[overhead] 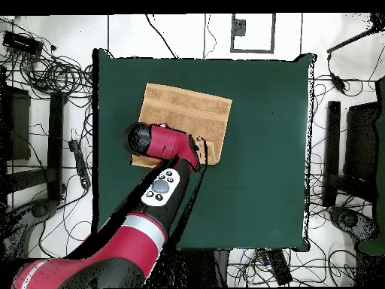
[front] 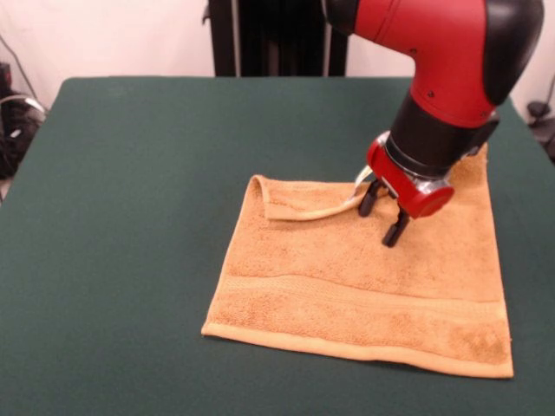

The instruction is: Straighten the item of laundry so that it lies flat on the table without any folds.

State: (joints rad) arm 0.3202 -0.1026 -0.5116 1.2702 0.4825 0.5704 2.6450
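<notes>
The golden-orange towel (front: pixel 364 286) lies on the dark green table (front: pixel 130 173), right of the middle. Most of it is flat, with a woven border band along its near edge. Its far edge is folded over toward the near side in a narrow strip (front: pixel 295 204) that runs from the far left corner to my gripper. My gripper (front: pixel 383 217) hangs from the red arm just above the towel at the right end of that strip, its two black fingers (front: pixel 396 230) apart with nothing between them. In the overhead view the arm hides part of the towel (overhead: pixel 184 109), and the gripper (overhead: pixel 201 144) is at the towel's edge.
The robot's black pedestal (front: pixel 277 35) stands behind the table's far edge. Cables and equipment (overhead: pixel 53 75) lie on the floor around the table (overhead: pixel 263 150). Green cloth stretches wide to the left of the towel in the front view.
</notes>
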